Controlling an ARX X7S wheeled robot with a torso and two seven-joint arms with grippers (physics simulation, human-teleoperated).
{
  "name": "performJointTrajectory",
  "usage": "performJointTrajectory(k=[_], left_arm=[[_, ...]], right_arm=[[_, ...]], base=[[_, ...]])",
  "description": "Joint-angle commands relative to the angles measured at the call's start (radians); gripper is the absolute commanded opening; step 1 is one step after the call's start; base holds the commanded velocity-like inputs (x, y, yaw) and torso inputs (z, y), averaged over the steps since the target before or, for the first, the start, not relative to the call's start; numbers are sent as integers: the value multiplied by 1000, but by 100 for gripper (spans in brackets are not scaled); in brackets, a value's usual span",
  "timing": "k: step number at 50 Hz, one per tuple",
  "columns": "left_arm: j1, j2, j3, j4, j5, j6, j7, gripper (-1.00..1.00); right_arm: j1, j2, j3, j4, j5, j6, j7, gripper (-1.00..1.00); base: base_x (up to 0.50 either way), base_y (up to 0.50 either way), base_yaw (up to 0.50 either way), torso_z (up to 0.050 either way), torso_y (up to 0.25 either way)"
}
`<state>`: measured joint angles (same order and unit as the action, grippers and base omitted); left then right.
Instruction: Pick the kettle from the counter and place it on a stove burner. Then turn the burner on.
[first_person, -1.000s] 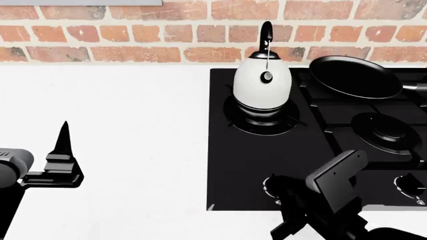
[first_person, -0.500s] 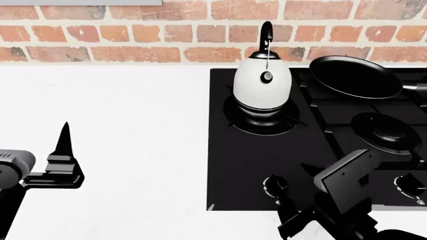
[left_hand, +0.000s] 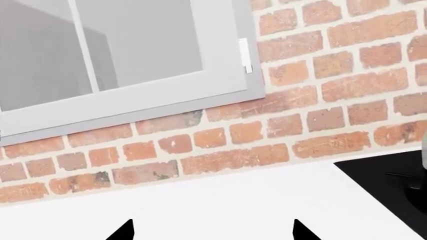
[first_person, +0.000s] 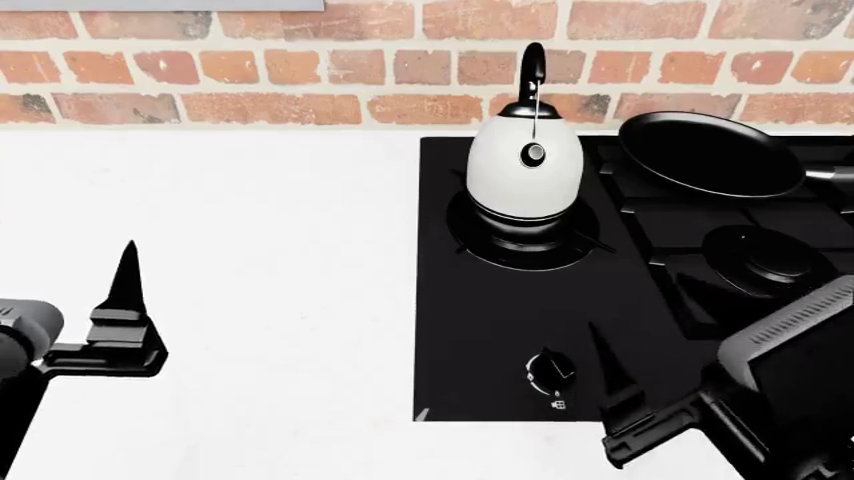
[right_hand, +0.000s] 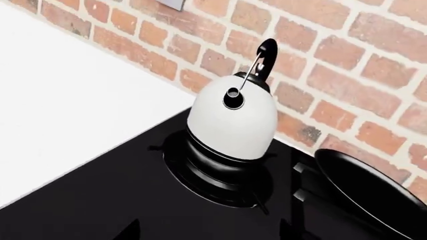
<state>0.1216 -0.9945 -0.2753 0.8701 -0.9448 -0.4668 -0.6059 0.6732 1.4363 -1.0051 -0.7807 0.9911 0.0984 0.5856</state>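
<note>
The white egg-shaped kettle (first_person: 525, 165) with its black arched handle stands upright on the large round stove burner (first_person: 523, 240) at the left of the black hob; the right wrist view shows the kettle (right_hand: 232, 117) and burner (right_hand: 217, 175) too. My right gripper (first_person: 617, 385) is open, high over the hob's front edge, just right of a round knob (first_person: 550, 370) and not touching it. In its own view the right gripper (right_hand: 210, 232) holds nothing. My left gripper (first_person: 127, 300) hovers open and empty over the white counter (first_person: 240, 220), far left of the hob. In its wrist view the left gripper (left_hand: 212, 231) faces the brick wall.
A black frying pan (first_person: 707, 150) sits on the back right burner, close beside the kettle. A smaller burner (first_person: 767, 260) lies in front of it. A brick wall (first_person: 267, 70) backs the counter, with a grey-framed window (left_hand: 120, 55) above it.
My right gripper has drawn back to the right, off the front knob, which now shows in full. Kettle and left arm have not moved.
</note>
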Motion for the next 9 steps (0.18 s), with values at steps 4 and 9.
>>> performJointTrajectory(k=[4,9], left_arm=[[236,64,-263,78,5,96,143,100],[310,98,-335,101,19,130,212,100]], right_arm=[[-97,134,-68,-115,-127,-207,137,100],[-118,134,-89,-142,-173,-212,198,100]], base=[[0,0,0,0,0],[0,0,0,0,0]])
